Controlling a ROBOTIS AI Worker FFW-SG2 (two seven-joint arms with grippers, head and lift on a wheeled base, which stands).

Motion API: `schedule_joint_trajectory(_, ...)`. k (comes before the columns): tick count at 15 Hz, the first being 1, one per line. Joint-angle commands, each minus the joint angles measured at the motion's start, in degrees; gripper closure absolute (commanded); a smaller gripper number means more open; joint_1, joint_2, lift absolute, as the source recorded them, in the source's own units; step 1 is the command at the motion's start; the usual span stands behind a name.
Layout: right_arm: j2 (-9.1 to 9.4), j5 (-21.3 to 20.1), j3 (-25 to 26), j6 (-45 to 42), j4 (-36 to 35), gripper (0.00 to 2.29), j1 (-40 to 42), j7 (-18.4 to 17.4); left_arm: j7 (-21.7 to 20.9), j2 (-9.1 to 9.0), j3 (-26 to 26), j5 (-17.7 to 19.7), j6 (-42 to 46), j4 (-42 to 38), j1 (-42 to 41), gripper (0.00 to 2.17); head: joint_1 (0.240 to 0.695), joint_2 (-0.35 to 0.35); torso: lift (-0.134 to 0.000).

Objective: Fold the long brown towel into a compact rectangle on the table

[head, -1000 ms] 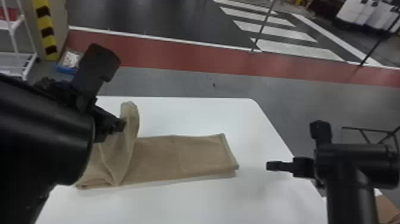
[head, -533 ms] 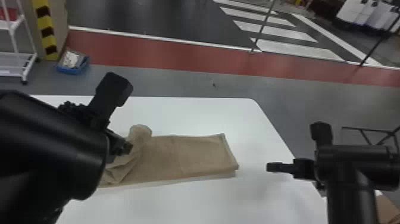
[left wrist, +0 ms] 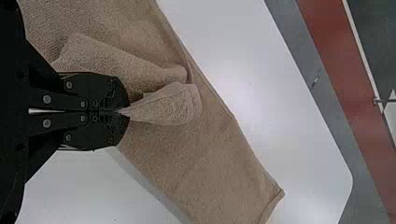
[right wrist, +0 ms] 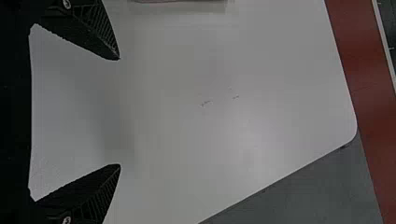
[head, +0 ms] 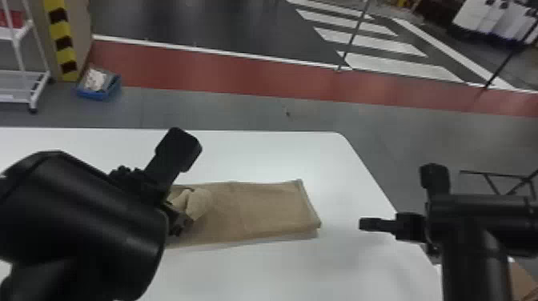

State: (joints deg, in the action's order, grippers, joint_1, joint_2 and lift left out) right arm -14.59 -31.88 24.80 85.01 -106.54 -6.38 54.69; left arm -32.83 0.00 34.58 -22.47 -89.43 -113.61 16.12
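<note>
Folding, apparently midway: towel [head: 264, 210] on table [head: 280, 272], already a narrow strip; held fold still to lay over and flatten, compact rectangle outstanding; towels, one; tables, one; grippers, two: left gripper [left wrist: 122, 112], fingers pinched together on bunched towel; right gripper [right wrist: 120, 112], fingers wide apart, empty

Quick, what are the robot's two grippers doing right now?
Left gripper: fingers closed, holding a pinch of the brown towel.
Right gripper: fingers open, holding nothing.
</note>
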Motion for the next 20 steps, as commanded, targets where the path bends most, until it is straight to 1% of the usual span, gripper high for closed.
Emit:
schedule_joint_trajectory(1, 0.00, 0.5, 0.2, 0.7, -0.4, 0.05, 0.0, 0.2, 0.7, -0.15, 1.5, 1.9, -0.6, -1.5, -1.6, 0.19, 0.695, -0.350, -0.125)
schedule_joint_trajectory(2, 0.00, 2.4, 1.2, 3.0, -1.5, 0.05, 0.0, 0.2, 0.8, -0.15, 1.7, 2.1, -0.6, -2.7, -2.2, 0.02, 0.695, -0.350, -0.125)
schedule_joint_trajectory(3, -0.09, 4.2, 1.5, 5.1, -2.8, 0.05, -0.2, 0.7, 1.0, -0.15, 2.0, 2.3, -0.6, -3.5, -2.7, 0.02, 0.695, -0.350, -0.125)
schedule_joint_trajectory(6, -0.18, 5.9, 1.3, 5.1, -7.2, 0.05, 0.1, 1.1, 2.8, -0.15, 2.0, 3.9, -0.6, -5.9, -3.4, 0.02, 0.695, -0.350, -0.125)
schedule_joint_trajectory(8, 0.53, 8.2, 1.0, 5.1, -8.9, 0.05, 0.1, 1.1, 2.9, -0.15, 1.4, 3.8, -0.6, -8.0, -4.2, 0.03, 0.695, -0.350, -0.125)
schedule_joint_trajectory(10, 3.25, 9.3, -0.3, 5.1, -12.0, 0.06, 1.0, 1.0, 1.5, -0.15, -2.8, 3.8, -0.6, -10.8, -5.1, 0.03, 0.695, -0.350, -0.125)
schedule_joint_trajectory(13, 8.26, 9.3, -4.9, 5.1, -19.3, 0.06, 3.9, 0.9, -3.6, -0.15, -12.4, 4.1, -0.6, -15.2, -6.2, 0.03, 0.695, -0.350, -0.125)
schedule_joint_trajectory(14, 9.14, 9.2, -6.9, 5.1, -21.4, 0.07, 5.2, 0.7, -4.7, -0.15, -15.6, 5.0, -0.6, -16.4, -6.6, 0.03, 0.695, -0.350, -0.125)
schedule_joint_trajectory(15, 9.32, 8.3, -9.8, 5.1, -23.8, 0.08, 6.8, 0.6, -6.0, -0.15, -19.0, 5.6, -0.6, -17.8, -7.0, 0.03, 0.695, -0.350, -0.125)
schedule_joint_trajectory(16, 9.32, 6.4, -13.7, 5.1, -26.5, 0.08, 8.3, 0.4, -6.5, -0.15, -22.0, 7.3, -0.6, -18.9, -7.1, 0.03, 0.695, -0.350, -0.125)
schedule_joint_trajectory(17, 9.32, 3.5, -17.5, 5.1, -28.5, 0.08, 9.4, 0.3, -6.5, -0.15, -24.6, 8.9, -0.6, -19.6, -7.2, 0.03, 0.695, -0.324, -0.125)
schedule_joint_trajectory(19, 9.23, -6.8, -26.8, 5.1, -30.7, 0.08, 12.3, -0.1, -6.5, -0.15, -31.5, 12.8, -0.6, -21.0, -7.8, 0.03, 0.695, -0.260, -0.125)
schedule_joint_trajectory(20, 9.14, -12.3, -31.0, 0.0, -30.9, 0.09, 13.9, -0.1, -6.5, -0.15, -34.0, 14.5, -0.6, -21.2, -7.8, 0.03, 0.695, -0.228, -0.125)
